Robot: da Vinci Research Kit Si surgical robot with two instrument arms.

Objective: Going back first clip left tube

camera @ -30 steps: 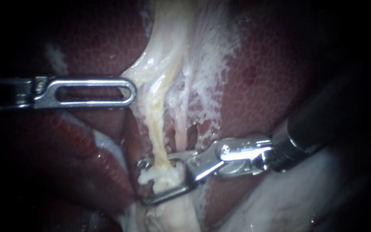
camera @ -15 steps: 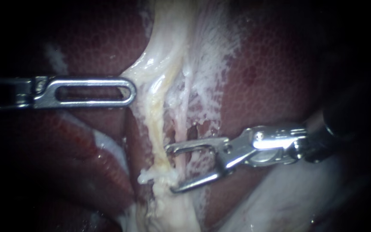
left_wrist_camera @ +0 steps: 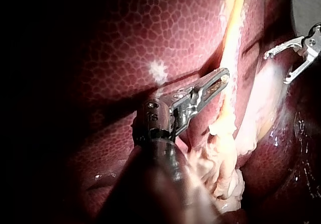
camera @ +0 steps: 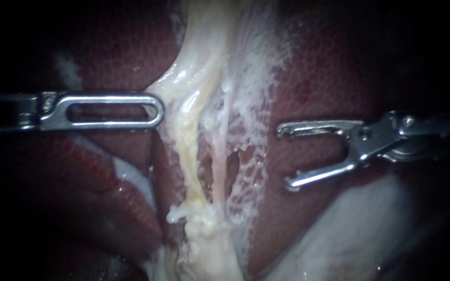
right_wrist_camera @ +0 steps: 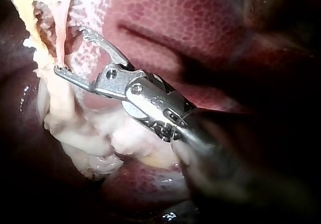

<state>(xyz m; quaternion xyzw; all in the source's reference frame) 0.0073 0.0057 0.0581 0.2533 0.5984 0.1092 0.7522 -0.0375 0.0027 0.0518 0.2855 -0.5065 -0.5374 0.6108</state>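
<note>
Endoscope view: right instrument point(camera: 283, 157) jaws spread, empty; tubes point(camera: 188, 156) well ahead. Withdraw straight along shaft, clear of liver point(camera: 313, 83) underneath.

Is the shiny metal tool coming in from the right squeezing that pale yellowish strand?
No, the right instrument holds its jaws wide open over the dark red liver, clear of the pale yellowish tube.

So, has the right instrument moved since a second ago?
Yes. The right instrument has drawn back toward the view's right, off the left tube it straddled. Its tool is now open over the liver.
</note>
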